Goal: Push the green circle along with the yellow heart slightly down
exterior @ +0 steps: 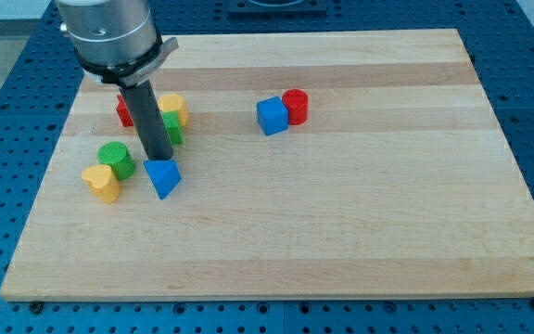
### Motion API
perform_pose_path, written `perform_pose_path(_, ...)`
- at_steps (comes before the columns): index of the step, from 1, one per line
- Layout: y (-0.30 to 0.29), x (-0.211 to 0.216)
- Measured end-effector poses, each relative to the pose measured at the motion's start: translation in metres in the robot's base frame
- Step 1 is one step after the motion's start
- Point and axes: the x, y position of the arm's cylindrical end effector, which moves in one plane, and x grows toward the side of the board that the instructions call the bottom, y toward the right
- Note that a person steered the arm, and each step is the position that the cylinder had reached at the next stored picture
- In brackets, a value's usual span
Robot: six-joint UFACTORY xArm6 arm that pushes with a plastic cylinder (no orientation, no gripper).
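A: Camera view: where does the green circle (115, 159) sit on the wooden board (341, 232)?

B: Near the board's left edge, touching the yellow heart (102, 183) just below-left of it.

A: And my tip (158, 158)?

B: A bare rod with nothing that opens or closes, holding nothing. It stands right of the green circle, just above the blue triangle (163, 176).

A: Other blocks?

B: Up-right of the circle, partly behind the rod: a red block (124, 110), a yellow block (172, 108) and a green block (171, 128). Far right: a blue cube (271, 116) touching a red cylinder (296, 106).

A: Any writing?

B: None readable.
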Motion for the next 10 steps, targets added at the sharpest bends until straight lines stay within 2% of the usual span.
perform_pose_path(1,-0.001,-0.033)
perform_pose_path(4,-0.094,-0.034)
perform_pose_path(7,-0.062,-0.017)
perform_pose_path(8,-0.065,0.006)
perform_pose_path(10,-0.082,0.082)
